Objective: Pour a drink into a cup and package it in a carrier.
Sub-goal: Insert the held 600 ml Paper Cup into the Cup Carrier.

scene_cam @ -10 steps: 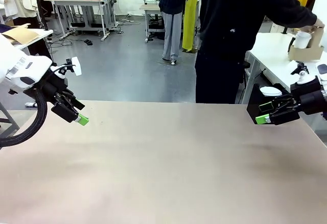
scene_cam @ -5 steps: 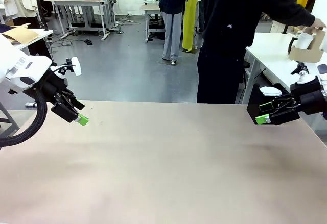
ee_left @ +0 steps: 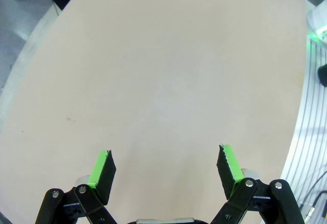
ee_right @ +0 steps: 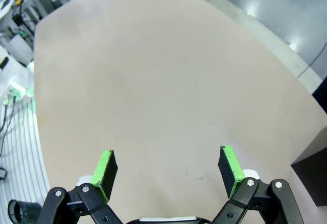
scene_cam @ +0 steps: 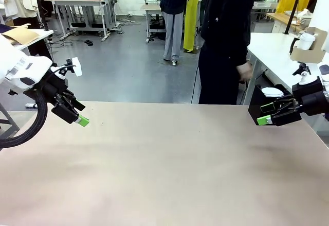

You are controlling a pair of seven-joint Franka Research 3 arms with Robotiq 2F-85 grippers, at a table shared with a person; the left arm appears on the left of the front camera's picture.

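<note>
In the front view we find the left gripper (scene_cam: 78,117) hanging over the table's (scene_cam: 164,169) left edge and the right gripper (scene_cam: 268,114) over its right edge, while the carrier (scene_cam: 310,47), with the cup (scene_cam: 306,40) in it, sits on a white side table (scene_cam: 277,56) far right, beyond the person (scene_cam: 226,40). In the left wrist view we see its jaws spread, nothing between them. In the right wrist view we see that gripper's jaws likewise spread and empty.

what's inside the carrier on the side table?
The carrier on the white side table holds a white cup rising above its rim. The carrier's wall hides the cup's lower part and anything else inside.
</note>
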